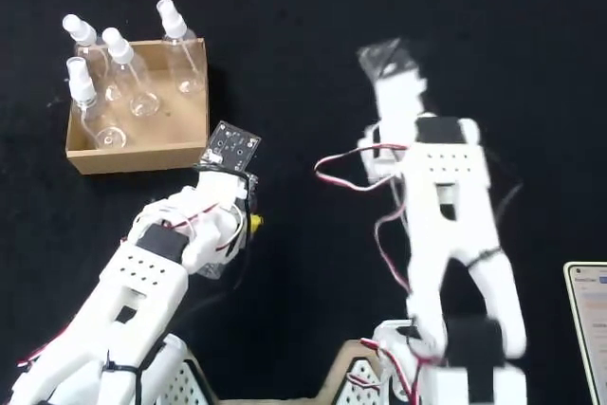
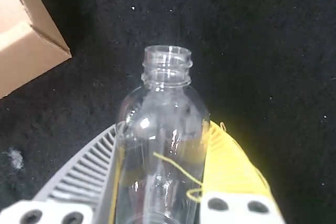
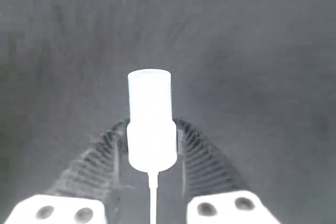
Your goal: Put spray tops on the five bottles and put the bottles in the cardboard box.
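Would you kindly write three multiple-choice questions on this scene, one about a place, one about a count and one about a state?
1. In the high view, where is the cardboard box?
A. near right corner
B. between the two arms
C. far left of the table

2. How many capped bottles stand in it?
A. two
B. four
C. five

3. The bottle in the left gripper is:
A. open-necked, with no top
B. capped
C. crushed flat

Answers:
1 C, the high view shows the box at the table's far left.
2 B, four stand there, each with a top on.
3 A, the left wrist view shows its bare threaded neck.
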`<move>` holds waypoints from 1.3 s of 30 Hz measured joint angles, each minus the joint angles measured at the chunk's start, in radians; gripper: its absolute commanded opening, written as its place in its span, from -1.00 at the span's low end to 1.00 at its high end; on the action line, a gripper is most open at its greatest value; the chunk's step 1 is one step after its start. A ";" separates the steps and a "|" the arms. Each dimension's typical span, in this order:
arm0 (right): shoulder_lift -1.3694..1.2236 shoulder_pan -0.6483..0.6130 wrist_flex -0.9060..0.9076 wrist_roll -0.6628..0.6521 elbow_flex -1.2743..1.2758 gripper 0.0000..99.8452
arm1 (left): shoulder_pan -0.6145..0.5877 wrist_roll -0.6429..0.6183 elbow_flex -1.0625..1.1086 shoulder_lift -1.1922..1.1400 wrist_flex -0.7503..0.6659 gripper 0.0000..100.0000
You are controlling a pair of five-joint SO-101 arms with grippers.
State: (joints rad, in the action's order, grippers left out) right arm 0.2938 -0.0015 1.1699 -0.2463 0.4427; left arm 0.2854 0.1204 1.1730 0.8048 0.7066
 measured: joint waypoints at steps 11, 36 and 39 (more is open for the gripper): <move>0.097 -0.172 0.153 0.290 -0.316 -0.96 | 0.000 -0.066 0.161 0.359 0.000 -0.93; 0.097 -0.565 -0.224 0.526 -0.582 -0.96 | -0.173 -0.075 0.347 0.999 0.069 -0.93; 0.097 -0.566 -0.284 0.531 -0.582 -0.96 | -0.173 -0.075 0.356 1.008 0.069 -0.93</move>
State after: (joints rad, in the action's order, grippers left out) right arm 0.3905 -0.5677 0.8861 0.2846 -0.1389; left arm 0.1120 0.0453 1.5290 1.8128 0.7756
